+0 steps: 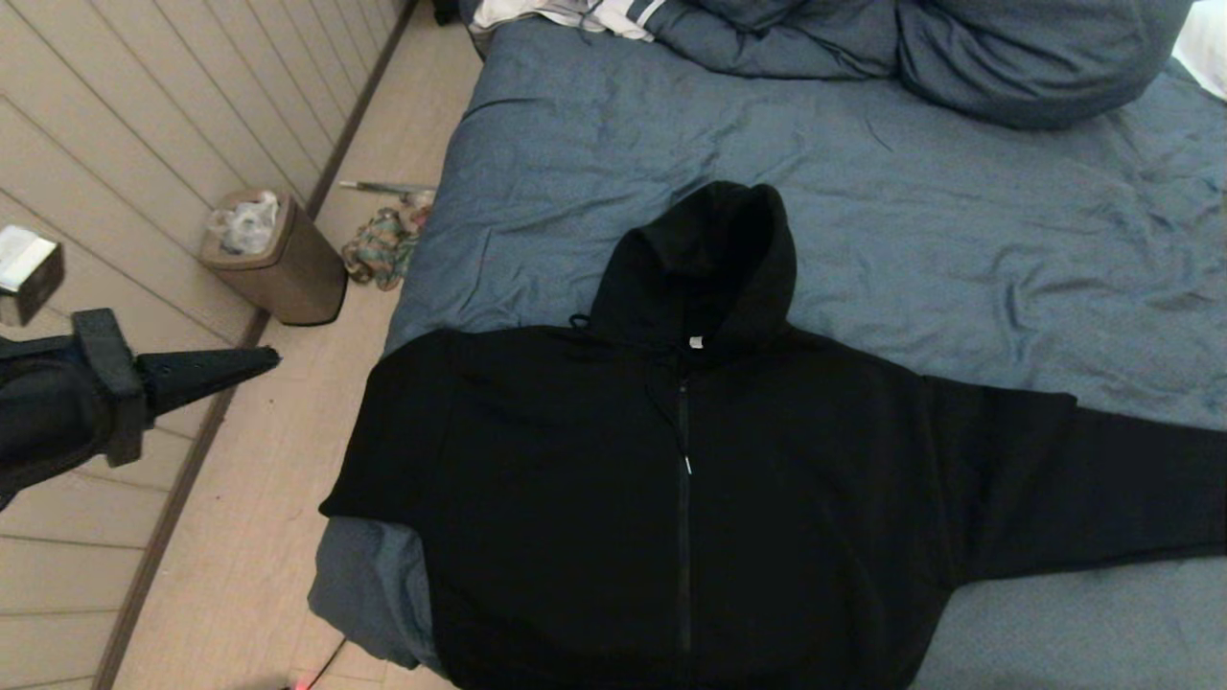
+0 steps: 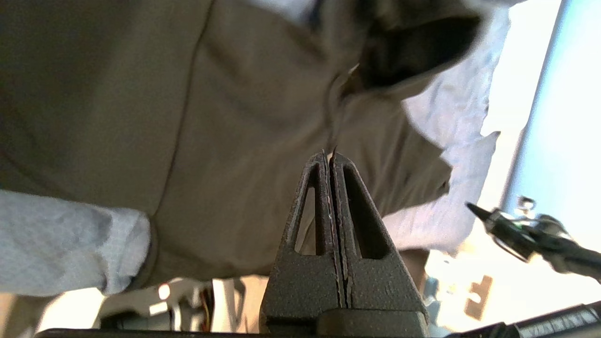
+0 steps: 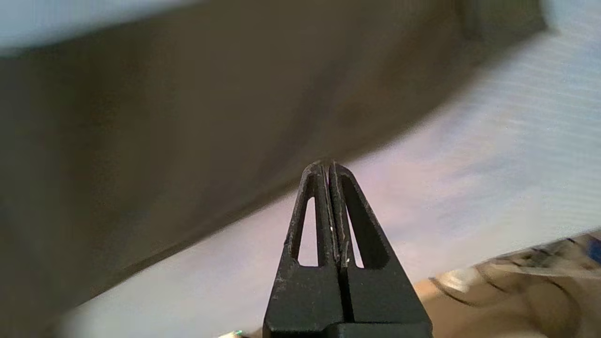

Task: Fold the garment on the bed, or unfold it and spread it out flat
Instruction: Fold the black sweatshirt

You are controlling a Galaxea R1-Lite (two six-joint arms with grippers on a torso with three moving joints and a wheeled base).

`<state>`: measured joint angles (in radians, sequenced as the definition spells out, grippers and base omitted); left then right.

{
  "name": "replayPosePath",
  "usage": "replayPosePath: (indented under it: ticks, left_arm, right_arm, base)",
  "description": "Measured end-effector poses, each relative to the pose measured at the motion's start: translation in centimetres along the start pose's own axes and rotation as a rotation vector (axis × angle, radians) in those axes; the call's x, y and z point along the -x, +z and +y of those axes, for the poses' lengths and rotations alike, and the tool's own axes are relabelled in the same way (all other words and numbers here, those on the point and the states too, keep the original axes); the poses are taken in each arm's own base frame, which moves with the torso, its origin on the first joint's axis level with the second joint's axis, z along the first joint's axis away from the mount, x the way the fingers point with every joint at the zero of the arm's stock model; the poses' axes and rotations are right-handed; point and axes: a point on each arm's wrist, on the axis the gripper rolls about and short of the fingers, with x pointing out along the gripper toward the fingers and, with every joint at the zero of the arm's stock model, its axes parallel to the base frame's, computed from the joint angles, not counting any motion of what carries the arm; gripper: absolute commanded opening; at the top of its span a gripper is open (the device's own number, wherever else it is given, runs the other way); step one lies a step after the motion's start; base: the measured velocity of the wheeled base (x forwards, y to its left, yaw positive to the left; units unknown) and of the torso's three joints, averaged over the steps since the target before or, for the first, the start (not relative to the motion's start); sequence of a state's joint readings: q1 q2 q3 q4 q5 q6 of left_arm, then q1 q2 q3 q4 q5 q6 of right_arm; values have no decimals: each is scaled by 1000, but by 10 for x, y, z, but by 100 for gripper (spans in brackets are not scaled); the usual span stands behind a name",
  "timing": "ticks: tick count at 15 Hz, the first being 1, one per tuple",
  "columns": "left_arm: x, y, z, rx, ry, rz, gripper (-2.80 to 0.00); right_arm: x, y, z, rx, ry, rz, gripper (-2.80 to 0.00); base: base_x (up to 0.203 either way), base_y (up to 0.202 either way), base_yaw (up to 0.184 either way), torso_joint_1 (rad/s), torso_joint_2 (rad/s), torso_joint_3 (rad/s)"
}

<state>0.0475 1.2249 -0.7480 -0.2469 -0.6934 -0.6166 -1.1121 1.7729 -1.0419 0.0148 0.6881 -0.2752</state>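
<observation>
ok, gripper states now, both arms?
Left gripper: shut, holding nothing, off the bed's left side, clear of the garment.
Right gripper: shut, holding nothing, above the bed near the garment's edge.

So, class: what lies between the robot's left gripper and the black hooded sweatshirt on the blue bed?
Only bare pale wooden floor separates the left gripper from the black hooded sweatshirt, seen in the head view.

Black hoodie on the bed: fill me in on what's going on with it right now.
Nothing is holding the black zip hoodie at this moment. It lies face up on the blue bed, hood toward the pillows, one sleeve stretched out to the robot's right. The left gripper hangs over the floor beside the bed, jaws shut and empty. The right gripper is also shut, above the bedding near the hoodie's edge.
</observation>
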Motion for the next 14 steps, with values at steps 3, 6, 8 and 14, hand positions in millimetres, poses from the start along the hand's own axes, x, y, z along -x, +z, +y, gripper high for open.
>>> replayPosePath:
  ticks: [3, 6, 8, 14]
  left_arm:
    - [48, -16, -34, -88, 2, -41, -280]
    - [88, -49, -51, -125, 56, 9, -280]
    - [105, -73, -56, -102, 33, 102, -280]
    - [141, -114, -63, -112, 60, 162, -280]
  right_arm:
    - [57, 1, 63, 32, 140, 14, -280]
    - [104, -19, 134, 75, 328, 118, -280]
    - [141, -41, 169, 92, 436, 137, -280]
    - [221, -84, 224, 251, 790, 238, -280]
  base:
    - [0, 0, 0, 0, 0, 0]
    - [0, 0, 0, 0, 0, 0]
    - [0, 0, 0, 0, 0, 0]
    - [0, 0, 0, 0, 0, 0]
